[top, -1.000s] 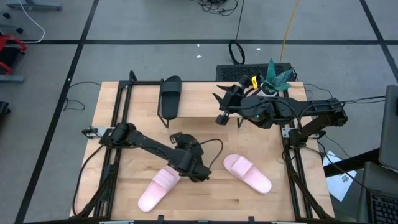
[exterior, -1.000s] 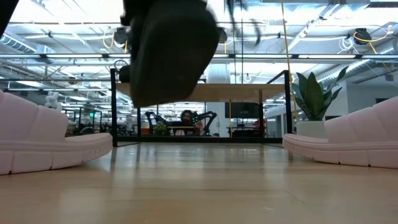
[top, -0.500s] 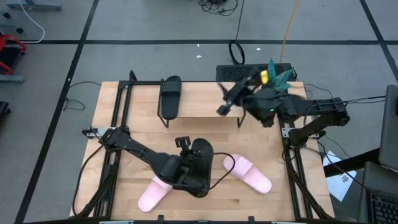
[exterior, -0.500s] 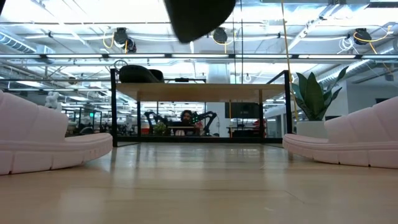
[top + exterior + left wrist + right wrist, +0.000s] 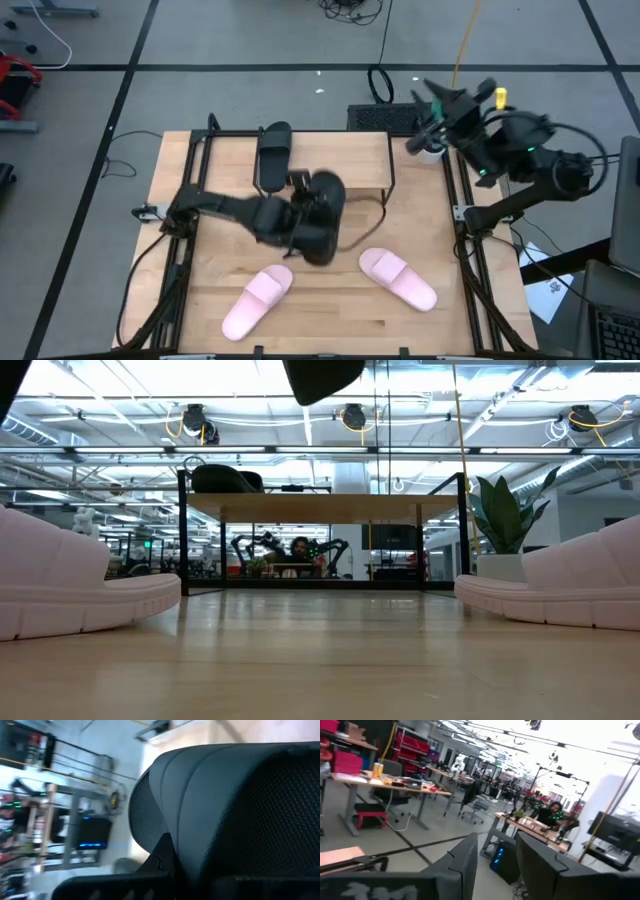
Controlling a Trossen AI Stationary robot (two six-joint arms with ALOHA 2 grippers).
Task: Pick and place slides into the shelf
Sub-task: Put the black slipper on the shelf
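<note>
The low shelf with a light wooden plank top on thin black metal legs (image 5: 330, 160) stands at the far side of the wooden desk (image 5: 200, 260). It holds one matte black slide sandal (image 5: 273, 153) lying flat at its left end; the rest of the plank is bare. The left claw (image 5: 300, 205) grips a second matte black slide (image 5: 322, 215) – lifted off the desk, hanging at the shelf's near edge around the middle. Two pale pink slides lie on the near part of the desk: one to the left (image 5: 257, 301), one to the right (image 5: 397, 278), well apart. The right claw (image 5: 428, 115) is raised beyond the shelf's far right corner, fingers parted and holding nothing – no readable writing shows on any slide.
</note>
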